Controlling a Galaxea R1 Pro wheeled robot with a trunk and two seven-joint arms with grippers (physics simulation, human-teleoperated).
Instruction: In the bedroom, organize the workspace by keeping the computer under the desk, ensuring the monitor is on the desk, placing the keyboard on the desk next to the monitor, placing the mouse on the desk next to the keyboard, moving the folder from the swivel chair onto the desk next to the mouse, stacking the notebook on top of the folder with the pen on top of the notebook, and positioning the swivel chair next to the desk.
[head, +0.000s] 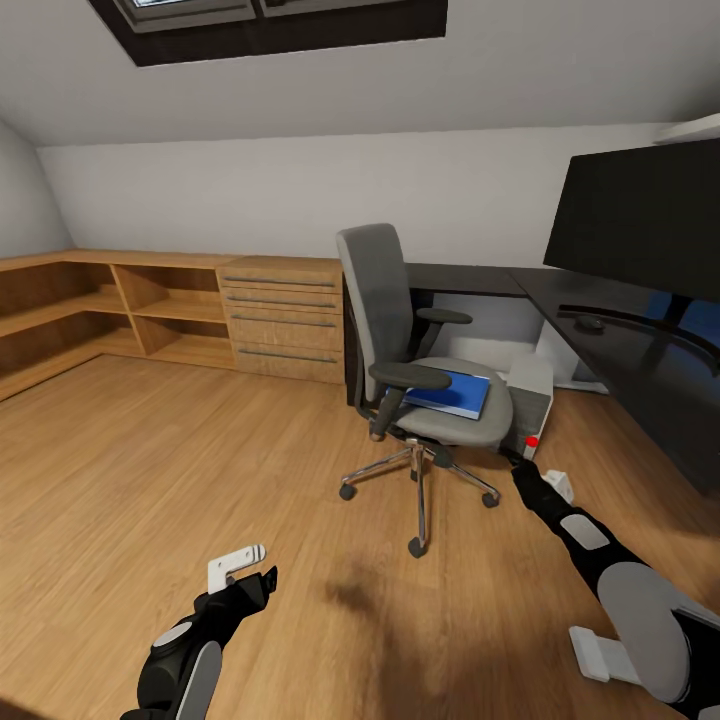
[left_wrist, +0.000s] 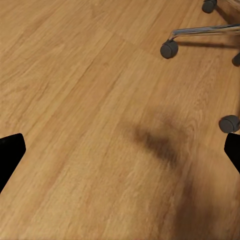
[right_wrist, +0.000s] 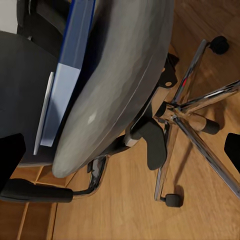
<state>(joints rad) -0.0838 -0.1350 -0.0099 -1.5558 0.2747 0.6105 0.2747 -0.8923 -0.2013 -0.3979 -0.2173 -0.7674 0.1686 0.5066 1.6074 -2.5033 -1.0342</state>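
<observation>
The grey swivel chair (head: 420, 385) stands on the floor in front of the black desk (head: 640, 350), with the blue folder (head: 452, 393) flat on its seat. The light grey computer (head: 532, 395) sits on the floor under the desk. At the right, the monitor (head: 650, 215) stands on the desk, with a small dark mouse-like shape (head: 590, 323) below it. My right gripper (head: 530, 478) is open, low by the seat's front edge; the right wrist view shows the seat (right_wrist: 120, 85) and folder (right_wrist: 70, 65) edge-on. My left gripper (head: 250, 572) hangs open over bare floor. Keyboard, notebook and pen are out of view.
Light wooden shelves (head: 120, 310) and drawers (head: 285, 320) line the back wall on the left. Wide wooden floor (head: 200, 450) lies left of the chair. The chair's chrome base and castors (left_wrist: 170, 49) spread close to both arms.
</observation>
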